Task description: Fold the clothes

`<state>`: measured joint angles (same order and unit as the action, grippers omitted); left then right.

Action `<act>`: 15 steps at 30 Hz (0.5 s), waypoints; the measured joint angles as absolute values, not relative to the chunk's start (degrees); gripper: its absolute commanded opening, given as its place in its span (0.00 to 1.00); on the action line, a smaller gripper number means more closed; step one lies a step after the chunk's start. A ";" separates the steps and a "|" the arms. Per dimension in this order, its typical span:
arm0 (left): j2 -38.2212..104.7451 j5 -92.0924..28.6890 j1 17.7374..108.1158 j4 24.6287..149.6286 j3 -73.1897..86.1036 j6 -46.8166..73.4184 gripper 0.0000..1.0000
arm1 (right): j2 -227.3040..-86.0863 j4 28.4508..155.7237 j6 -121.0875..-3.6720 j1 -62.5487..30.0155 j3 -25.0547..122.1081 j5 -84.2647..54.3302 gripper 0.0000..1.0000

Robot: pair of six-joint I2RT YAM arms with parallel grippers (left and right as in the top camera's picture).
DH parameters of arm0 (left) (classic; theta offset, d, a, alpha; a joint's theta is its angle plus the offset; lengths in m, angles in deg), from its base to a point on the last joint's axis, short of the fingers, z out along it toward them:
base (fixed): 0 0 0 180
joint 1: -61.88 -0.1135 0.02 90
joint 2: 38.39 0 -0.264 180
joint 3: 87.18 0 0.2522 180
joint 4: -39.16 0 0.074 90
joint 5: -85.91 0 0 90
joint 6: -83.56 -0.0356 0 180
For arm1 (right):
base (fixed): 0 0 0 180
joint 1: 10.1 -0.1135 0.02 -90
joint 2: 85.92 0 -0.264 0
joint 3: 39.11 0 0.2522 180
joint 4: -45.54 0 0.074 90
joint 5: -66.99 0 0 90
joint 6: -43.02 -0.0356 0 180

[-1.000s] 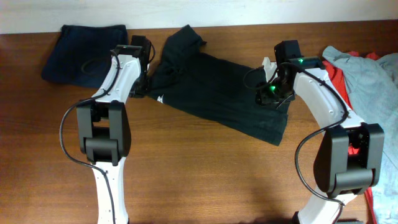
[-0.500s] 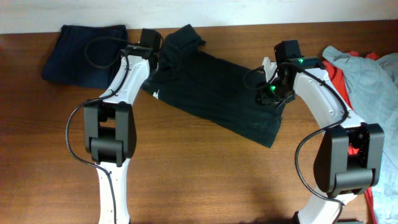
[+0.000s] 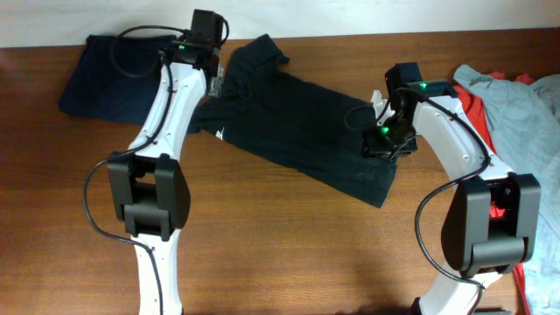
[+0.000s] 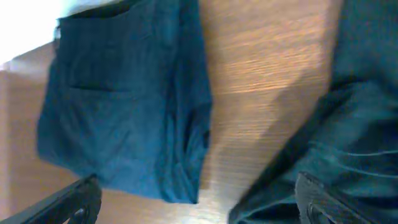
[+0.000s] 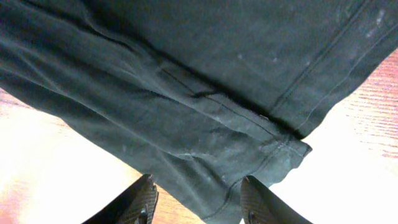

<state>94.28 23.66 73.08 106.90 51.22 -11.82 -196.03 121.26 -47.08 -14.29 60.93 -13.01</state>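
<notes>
Black short-sleeved cotton T-shirt [image 3: 297, 131] lies spread flat, slanting from 12 o'clock towards centre of brown wooden table [image 3: 289, 254]. Small white mark shows on its 9 o'clock edge.

Left gripper [image 4: 196, 204]: jaws wide apart, holding nothing, above the shirt's 11 o'clock edge.

Right gripper [image 5: 198, 205]: jaws partly apart, nothing between them, above the shirt.

Folded navy cloth garment [image 3: 118, 74] at 10 o'clock. Red and pale grey-blue pile [image 3: 516, 96] at 2 o'clock.

No readable text; black T-shirt [image 3: 297, 131] bears a white mark [image 3: 221, 136] (too small).
</notes>
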 measured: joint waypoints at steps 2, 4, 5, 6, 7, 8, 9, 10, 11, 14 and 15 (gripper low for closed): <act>94.12 21.19 72.45 107.05 51.42 -11.30 0.95 | -196.03 121.69 -47.23 -14.29 60.93 -13.01 0.49; 94.12 18.02 71.16 108.34 51.42 -10.88 0.80 | -196.03 121.89 -47.50 -14.29 60.58 -13.01 0.46; 94.12 16.80 70.70 109.39 51.42 -10.91 0.68 | -196.03 121.93 -47.80 -14.29 60.30 -13.01 0.39; 94.12 15.73 70.30 110.42 51.42 -10.51 0.55 | -196.03 121.91 -48.48 -14.29 59.58 -12.99 0.32; 94.12 14.57 69.91 111.29 51.42 -10.51 0.33 | -196.03 121.67 -48.92 -14.29 58.46 -12.97 0.14; 94.12 12.62 69.39 112.87 51.42 -10.25 0.23 | -196.03 121.19 -49.35 -14.29 57.21 -12.95 0.09; 94.14 10.64 69.10 113.83 51.42 -10.01 0.20 | -196.03 119.53 -49.99 -14.29 55.38 -12.79 0.07; 94.14 9.24 68.97 114.48 51.42 -9.83 0.17 | -196.03 118.52 -50.23 -14.29 54.61 -12.81 0.07; 94.12 6.90 68.82 115.14 51.42 -10.03 0.15 | -196.03 117.15 -50.31 -14.29 53.46 -12.81 0.06; 94.14 1.89 68.75 115.51 51.24 -9.94 0.13 | -196.05 113.69 -50.27 -14.29 50.40 -12.81 0.07; 94.12 0.67 68.75 115.09 50.85 -9.90 0.13 | -196.07 112.56 -50.29 -14.29 49.37 -12.81 0.06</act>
